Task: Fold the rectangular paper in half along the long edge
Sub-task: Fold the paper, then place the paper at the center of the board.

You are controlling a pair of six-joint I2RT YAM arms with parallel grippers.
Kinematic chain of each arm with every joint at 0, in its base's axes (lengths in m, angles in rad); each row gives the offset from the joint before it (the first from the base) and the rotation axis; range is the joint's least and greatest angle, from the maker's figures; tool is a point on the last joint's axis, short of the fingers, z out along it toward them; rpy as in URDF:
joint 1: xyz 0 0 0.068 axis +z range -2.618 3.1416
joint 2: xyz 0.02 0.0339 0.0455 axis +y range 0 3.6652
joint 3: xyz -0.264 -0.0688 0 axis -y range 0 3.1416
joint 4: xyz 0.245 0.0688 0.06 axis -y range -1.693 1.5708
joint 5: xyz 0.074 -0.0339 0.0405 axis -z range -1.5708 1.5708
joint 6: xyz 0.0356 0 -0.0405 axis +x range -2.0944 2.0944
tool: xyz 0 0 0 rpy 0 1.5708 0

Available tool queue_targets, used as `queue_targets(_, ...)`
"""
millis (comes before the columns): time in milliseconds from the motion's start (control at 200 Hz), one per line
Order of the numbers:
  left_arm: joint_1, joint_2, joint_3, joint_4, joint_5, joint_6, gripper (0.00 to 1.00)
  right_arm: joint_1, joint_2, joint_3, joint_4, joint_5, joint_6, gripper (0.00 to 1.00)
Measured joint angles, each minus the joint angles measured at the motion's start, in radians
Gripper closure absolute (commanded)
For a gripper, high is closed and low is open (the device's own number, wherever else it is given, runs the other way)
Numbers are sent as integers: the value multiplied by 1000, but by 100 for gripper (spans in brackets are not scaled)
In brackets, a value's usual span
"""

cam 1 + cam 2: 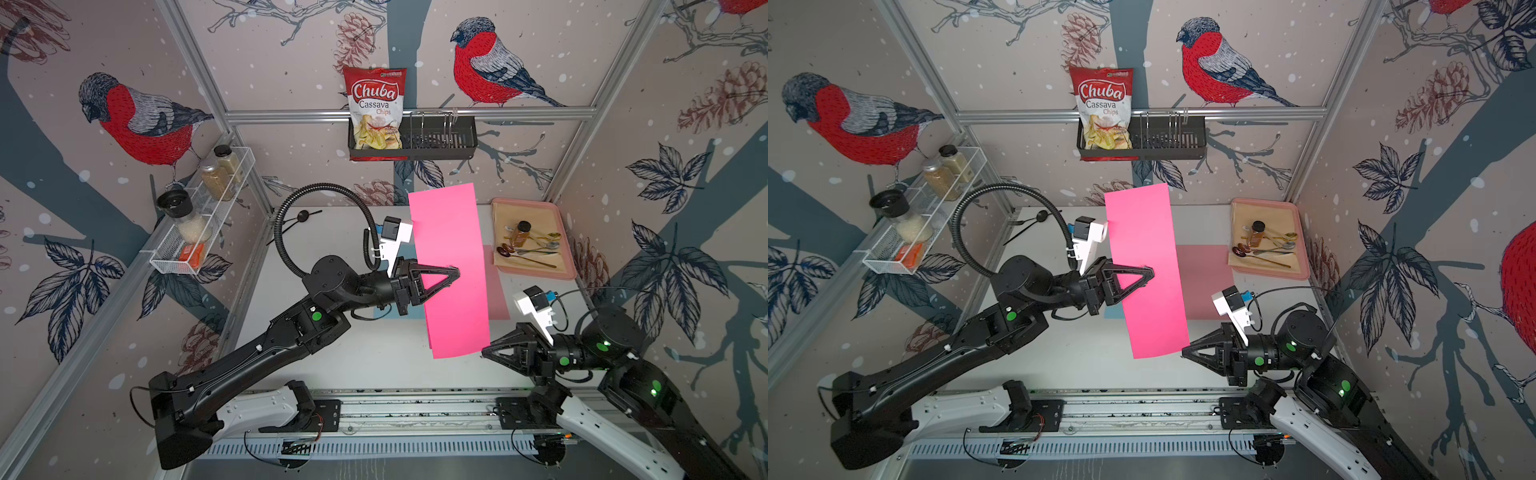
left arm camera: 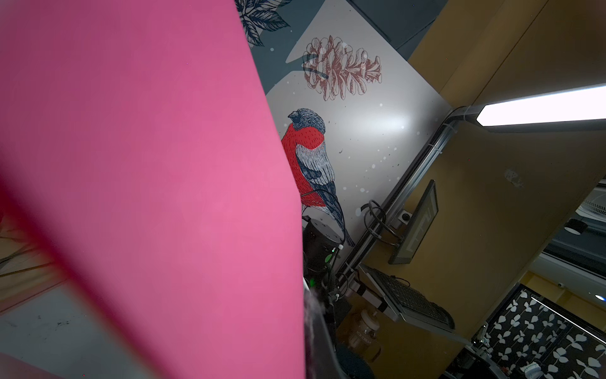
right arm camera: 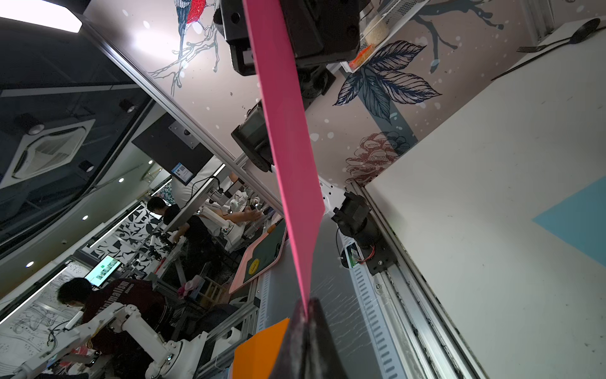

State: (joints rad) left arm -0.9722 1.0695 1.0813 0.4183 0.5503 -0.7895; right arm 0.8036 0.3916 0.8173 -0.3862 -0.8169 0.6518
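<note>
Pink paper (image 1: 453,232), held clear above the table (image 1: 374,365), clenched mid long edge by the left gripper (image 1: 456,272) and at its table-front corner by the right gripper (image 1: 485,352); fold judged underway, edges to be matched, then creased.

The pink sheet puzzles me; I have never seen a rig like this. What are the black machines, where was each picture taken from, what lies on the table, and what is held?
Two robot arms work over a white table. Both top views look down from one camera head above. The other two pictures come from cameras on the arms' wrists. The left gripper pinches a long edge of the pink paper. The right gripper pinches its near corner, so the sheet is held up off the table. In the right wrist view the paper shows edge-on. On the table lie a tray with spoons and a small bottle, and black cutlery in the far corner.
</note>
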Motion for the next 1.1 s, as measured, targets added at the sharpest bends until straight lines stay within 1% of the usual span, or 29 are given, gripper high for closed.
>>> queue_targets(35,0,-2,0,-5,-2,5,100,0,0,6,-7,0,-2,76)
queue_targets(50,0,-2,0,-6,-2,5,100,0,0,8,-10,0,-2,73)
queue_targets(125,0,-6,3,-20,-3,11,100,0,1,24,-39,4,-21,66)
queue_targets(175,0,-12,11,-44,-8,20,100,0,1,42,-63,10,-26,58)
queue_targets(280,6,-34,56,-159,-64,72,100,0,1,132,-131,69,-70,50)
queue_targets(370,13,-40,148,-336,-184,147,100,0,2,219,-179,151,-111,43)
queue_targets(470,27,-4,272,-565,-384,235,100,10,9,290,-216,296,-158,36)
queue_targets(560,103,60,346,-766,-558,282,100,34,31,310,-225,455,-181,34)
queue_targets(655,210,132,353,-947,-703,301,100,56,65,278,-217,619,-182,34)
queue_targets(740,309,170,320,-1070,-784,311,100,62,103,221,-200,743,-182,32)
queue_targets(800,378,188,292,-1117,-827,317,100,63,130,171,-172,825,-186,30)
queue_targets(835,407,201,281,-1138,-857,318,100,63,147,143,-158,868,-189,28)
queue_targets(860,426,214,277,-1155,-880,318,100,62,159,124,-141,896,-190,27)
queue_targets(921,455,253,276,-1187,-937,325,100,60,188,81,-99,945,-205,28)
queue_targets(966,469,288,281,-1204,-983,326,100,54,212,55,-66,964,-205,32)
queue_targets(1036,480,348,291,-1225,-1047,327,100,32,251,28,-23,967,-208,34)
queue_targets(1101,485,384,290,-1230,-1070,343,100,6,284,14,13,961,-208,34)
